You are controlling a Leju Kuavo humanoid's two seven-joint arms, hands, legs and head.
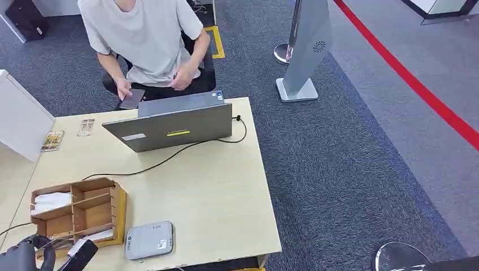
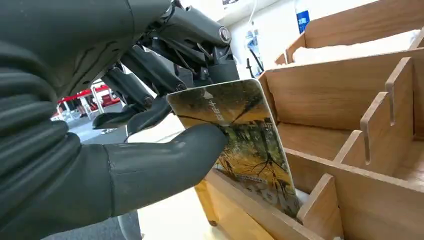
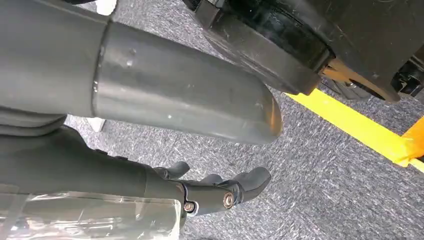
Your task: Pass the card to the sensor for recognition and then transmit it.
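At the box [image 2: 350,150], the left hand [image 2: 125,150] pinches the card [image 2: 235,135] between thumb and fingers, its lower edge in a slot. Step: pickup. Next: lift clear, carry to the sensor [image 1: 149,240]. The right hand [image 3: 220,192] hangs empty, fingers loosely curled.

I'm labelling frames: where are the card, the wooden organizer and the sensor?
card [image 2: 235,130], left wrist view, printed face.
organizer [image 1: 117,210], head view, right outer wall.
sensor [image 1: 148,240], head view, grey top.
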